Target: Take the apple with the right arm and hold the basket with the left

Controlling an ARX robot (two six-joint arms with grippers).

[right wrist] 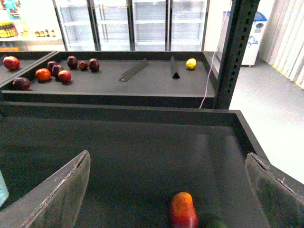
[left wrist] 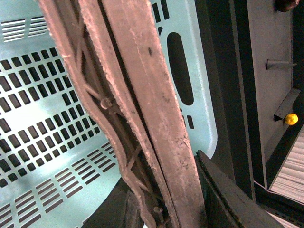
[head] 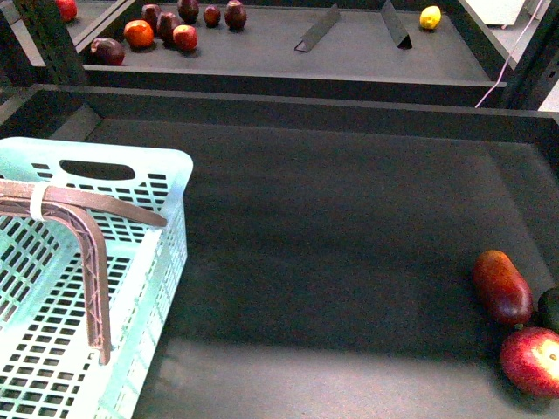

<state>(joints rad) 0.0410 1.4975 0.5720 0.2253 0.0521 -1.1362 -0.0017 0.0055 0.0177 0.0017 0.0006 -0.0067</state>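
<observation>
Left gripper point(left wrist: 161, 173): the dark fingers point(left wrist: 228, 199) are pressing on either side of the brown ribbed handle point(left wrist: 142, 109), gripping it. The pale turquoise slotted wall of the basket point(left wrist: 42, 118) is showing past the handle.

Right gripper point(right wrist: 164, 192): the two fingers point(right wrist: 52, 194) are standing wide apart and holding nothing. It is hanging above the dark shelf floor point(right wrist: 142, 152), apart from the fruit. In the right wrist view an elongated red-orange fruit point(right wrist: 184, 212) is appearing between the fingers, with a dark green fruit point(right wrist: 216, 222) just beside it. The apple is not showing in that view.

Front view: neither arm is appearing. The basket point(head: 131, 262) is sitting at 8 o'clock, its handle point(head: 92, 262), tied with a white zip tie point(head: 37, 201), rising over the opening. The apple point(head: 533, 360) is lying at 4 o'clock on the shelf floor point(head: 332, 262), well apart from the basket. The elongated fruit point(head: 502, 286) is lying at 11 o'clock from the apple, and the green fruit point(head: 550, 307) at 1 o'clock, just beside both. On the rear shelf point(head: 349, 44), a cluster of red and dark fruits point(head: 170, 26) is lying at 11 o'clock and a yellow fruit point(head: 430, 17) at 1 o'clock.
</observation>
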